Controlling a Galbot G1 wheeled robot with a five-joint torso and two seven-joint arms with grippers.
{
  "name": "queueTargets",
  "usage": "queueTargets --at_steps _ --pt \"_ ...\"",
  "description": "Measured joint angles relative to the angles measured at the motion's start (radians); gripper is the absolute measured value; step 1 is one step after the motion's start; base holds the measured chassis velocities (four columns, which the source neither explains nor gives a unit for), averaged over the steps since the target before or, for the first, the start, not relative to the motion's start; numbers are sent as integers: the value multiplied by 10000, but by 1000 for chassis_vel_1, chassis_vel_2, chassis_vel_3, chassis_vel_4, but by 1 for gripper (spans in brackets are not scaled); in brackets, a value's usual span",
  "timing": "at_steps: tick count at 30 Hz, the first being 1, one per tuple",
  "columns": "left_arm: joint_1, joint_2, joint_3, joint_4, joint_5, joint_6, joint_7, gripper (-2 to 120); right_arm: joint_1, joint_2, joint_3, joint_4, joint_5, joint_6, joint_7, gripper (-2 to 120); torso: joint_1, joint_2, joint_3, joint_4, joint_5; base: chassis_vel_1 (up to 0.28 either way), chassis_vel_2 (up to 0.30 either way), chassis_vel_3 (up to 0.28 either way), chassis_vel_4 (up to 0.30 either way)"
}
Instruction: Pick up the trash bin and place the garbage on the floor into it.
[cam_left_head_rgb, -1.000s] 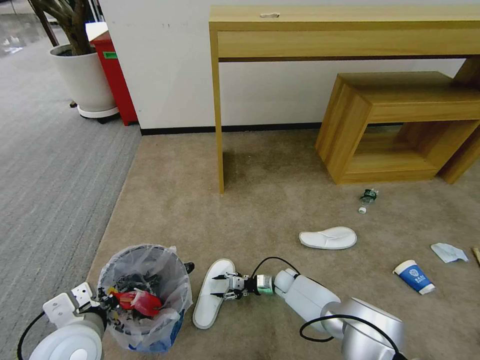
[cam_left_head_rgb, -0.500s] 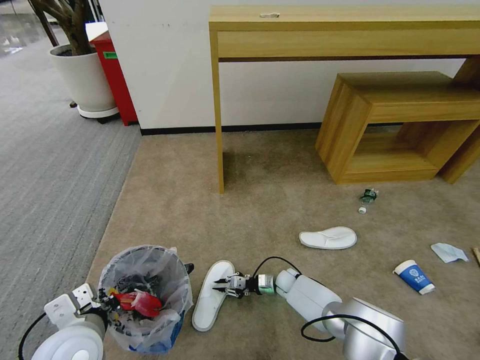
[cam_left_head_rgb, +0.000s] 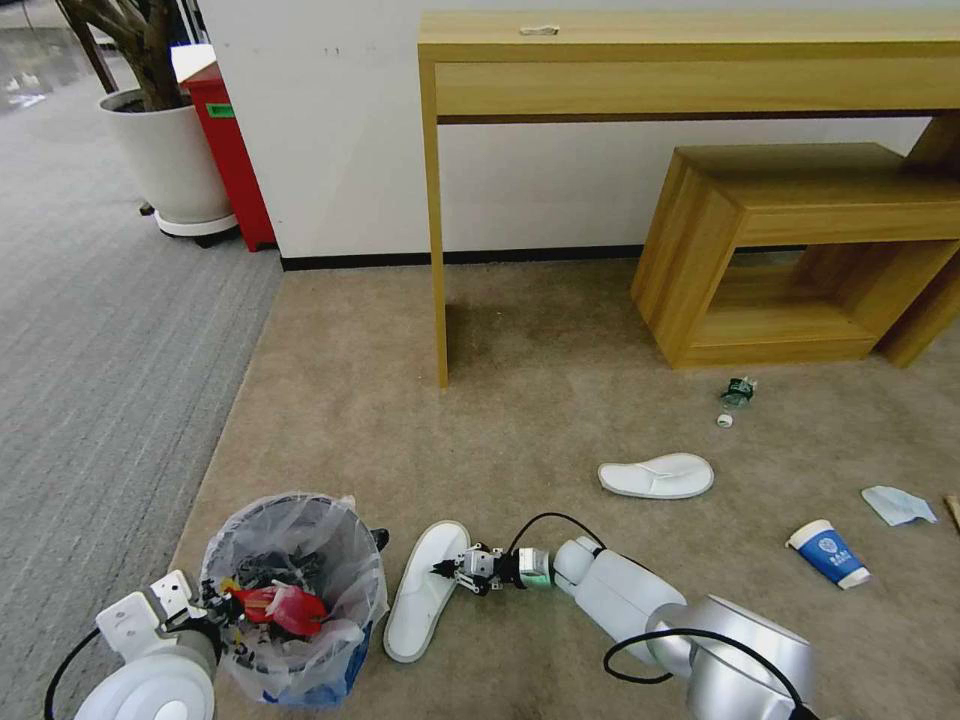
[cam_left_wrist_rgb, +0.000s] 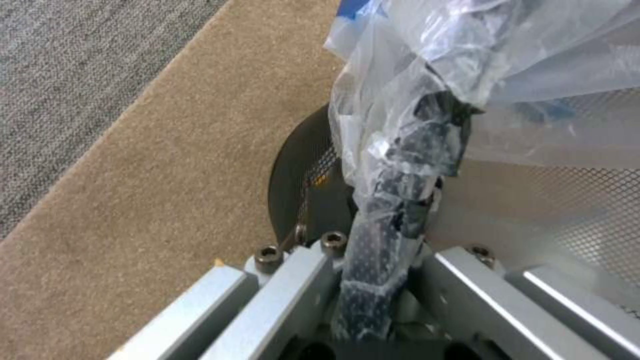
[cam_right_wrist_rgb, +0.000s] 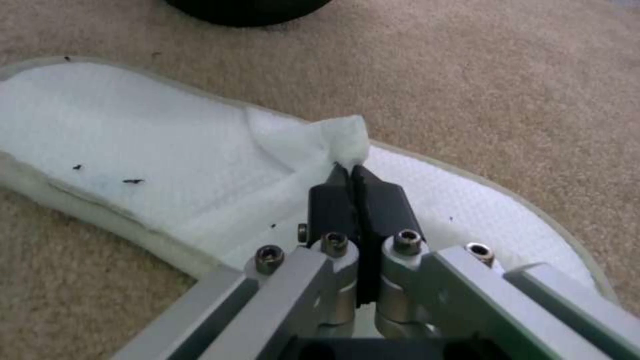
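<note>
So the right tool (cam_left_head_rgb: 447, 572) is pinching the strap of the near slipper (cam_left_head_rgb: 424, 588), pads squeezed tight on a fold of the white fabric. You can see it best in the right wrist view, where the right tool (cam_right_wrist_rgb: 351, 172) is lifting a little peak of fabric off the near slipper (cam_right_wrist_rgb: 153, 150). That slipper is lying on the beige floor (cam_left_head_rgb: 520, 420), just at 3 o'clock of the trash bin (cam_left_head_rgb: 295, 590).

The left tool (cam_left_head_rgb: 215, 610) is clamping the bin's rim at about 8 o'clock, gripping the wire and plastic liner together; in the left wrist view the trash bin (cam_left_wrist_rgb: 313, 175) is sitting right against the metal jaws. Red wrappers (cam_left_head_rgb: 280, 605) are already lying inside.

Still out on the carpet: the far slipper (cam_left_head_rgb: 656, 475) around 2 o'clock from the bin, a blue cup (cam_left_head_rgb: 828, 553), a tissue (cam_left_head_rgb: 897, 505) and a crushed bottle (cam_left_head_rgb: 736, 392).
</note>
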Motion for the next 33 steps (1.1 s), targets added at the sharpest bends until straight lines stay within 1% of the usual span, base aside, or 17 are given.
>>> queueTargets --at_steps 8,13,16,17,19,21,23,24,27,29,31,33 --pt "23 -44 30 42 76 -44 52 0 9 50 16 -38 63 0 1 0 0 0 0 1 1 0 0 0 0" --pt "31 -51 37 63 101 -51 76 0 -56 -98 22 250 233 0 -3 0 0 0 0 1 2 0 0 0 0" --pt "26 -17 48 128 137 -70 79 0 -154 -510 -17 849 685 1 -14 0 0 0 -1 0 2 0 0 0 0" --pt "26 -17 48 128 137 -70 79 0 -154 -510 -17 849 685 1 -14 0 0 0 -1 0 2 0 0 0 0" --pt "11 46 53 182 145 -69 80 0 -218 -762 -99 1316 1174 0 -8 0 0 0 -1 1 5 0 0 0 0" --pt "4 64 52 195 145 -67 80 0 -228 -834 -116 1441 1272 0 -1 0 0 1 -1 1 6 0 0 0 0" --pt "-40 165 38 263 137 -55 80 0 -268 -1166 -132 1981 1566 0 43 0 0 0 0 1 3 0 0 0 0" --pt "-40 165 38 263 137 -55 80 0 -268 -1166 -132 1981 1566 0 43 0 0 0 0 1 3 0 0 0 0" --pt "-157 291 7 396 90 -43 64 0 -329 -1568 -105 2483 1773 0 150 0 0 1 1 1 1 0 0 0 0" --pt "-177 314 7 423 84 -40 59 0 -349 -1667 -81 2576 1792 0 172 0 0 1 1 1 2 0 0 0 0" --pt "-224 378 6 498 74 -34 54 0 -439 -2027 74 2936 1862 0 225 0 0 1 0 1 3 0 0 0 0" --pt "-238 400 8 528 72 -33 54 0 -479 -2149 139 3038 1867 0 227 0 -1 1 0 2 4 0 0 0 0"
